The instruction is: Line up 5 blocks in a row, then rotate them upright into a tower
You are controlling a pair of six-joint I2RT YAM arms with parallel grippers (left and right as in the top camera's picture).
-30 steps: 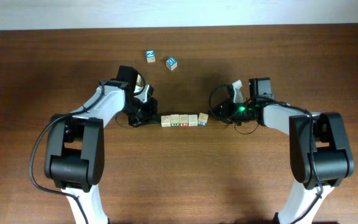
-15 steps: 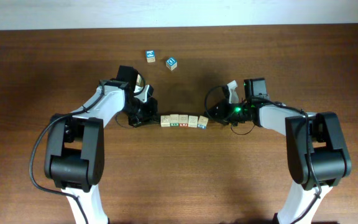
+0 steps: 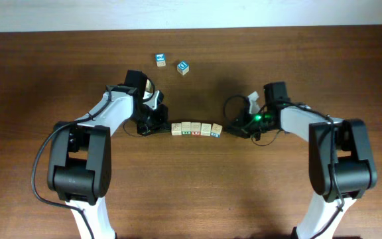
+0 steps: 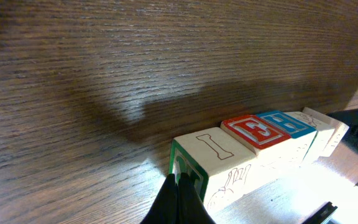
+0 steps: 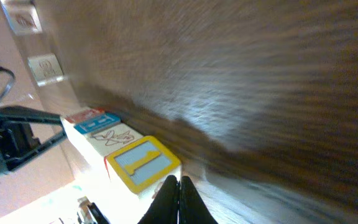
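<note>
A row of several small wooden blocks (image 3: pixel 196 129) lies at the table's middle. My left gripper (image 3: pixel 154 123) sits at the row's left end, shut and holding nothing. In the left wrist view its tips (image 4: pixel 180 185) touch the green-edged end block (image 4: pixel 209 163), with a red-lettered block (image 4: pixel 253 132) and a blue one (image 4: pixel 284 122) behind it. My right gripper (image 3: pixel 235 126) is just right of the row, shut and holding nothing. In the blurred right wrist view its tips (image 5: pixel 178 184) stand next to the yellow-framed end block (image 5: pixel 143 163).
Two more blocks with blue faces (image 3: pixel 160 60) (image 3: pixel 183 66) lie apart near the table's far edge. Both arm bases stand at the near edge, left (image 3: pixel 78 172) and right (image 3: pixel 340 166).
My right gripper pushed left against the row's right end, then drew back a little to the right. The right end block shifted into line with the row. The left arm stayed put.
</note>
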